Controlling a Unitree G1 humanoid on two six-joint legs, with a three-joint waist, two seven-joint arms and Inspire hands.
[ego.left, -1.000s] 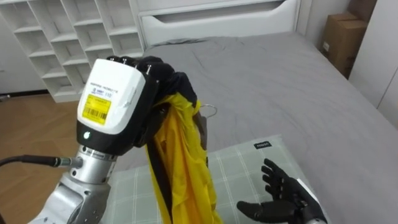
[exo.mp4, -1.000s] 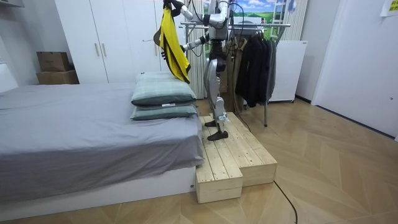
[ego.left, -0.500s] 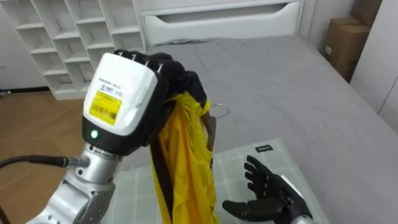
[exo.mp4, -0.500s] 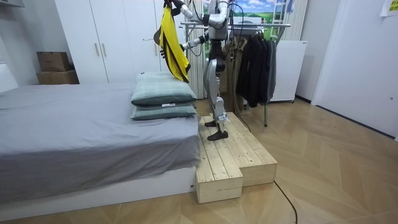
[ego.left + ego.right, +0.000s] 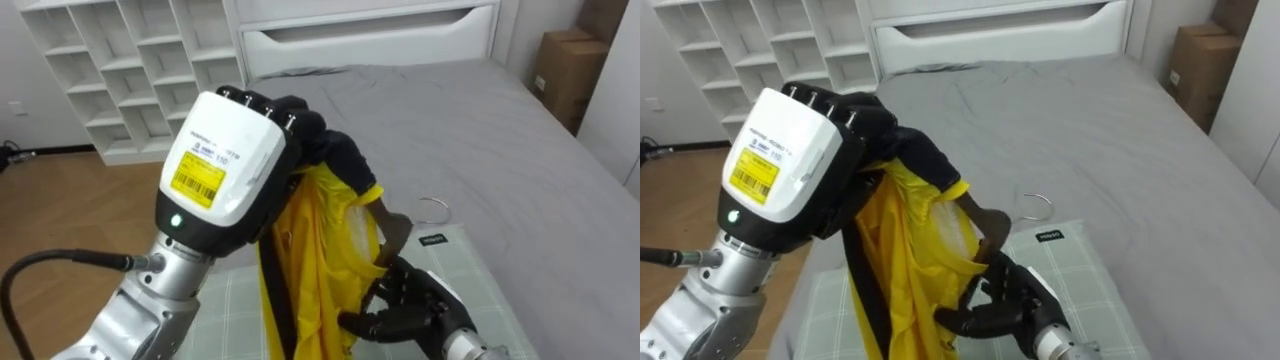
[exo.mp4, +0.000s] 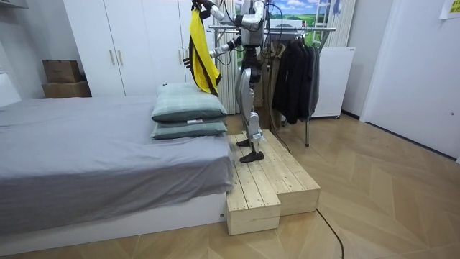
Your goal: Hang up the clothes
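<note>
The robot stands on a wooden platform (image 6: 267,181) at the pillow end of the bed (image 5: 460,120). The clothes rack (image 6: 305,29) is behind it, in the upper middle of the room view, with dark clothes (image 6: 295,72) already hung on it.

The left hand (image 5: 225,165) fills the centre left of the eye view and is raised high. Its fingers (image 5: 300,115) are curled tight over the dark collar of a yellow garment (image 5: 310,265), which hangs straight down from that grip above a checked pillow (image 5: 475,285).

A hanger (image 5: 395,232) sticks out of the cloth towards the right. Its brown shoulder touches the yellow fabric, and its wire hook points at the bed, free of any rail.

The right hand (image 5: 405,305), at the lower centre, lies against the garment's right edge just below the hanger. It is open and has no hold on cloth or hanger.

The step in hand appears to be settling the garment on its hanger, with one hand carrying the weight while the other comes in to steady or take it.

The next move likely calls for a sure grip near the hanger's neck with the hook left free. The robot would then turn from the bed to the rack, since the rail is not within reach as it faces now. The loose cloth could slip off the hanger's shoulder if the collar is let go too soon.
</note>
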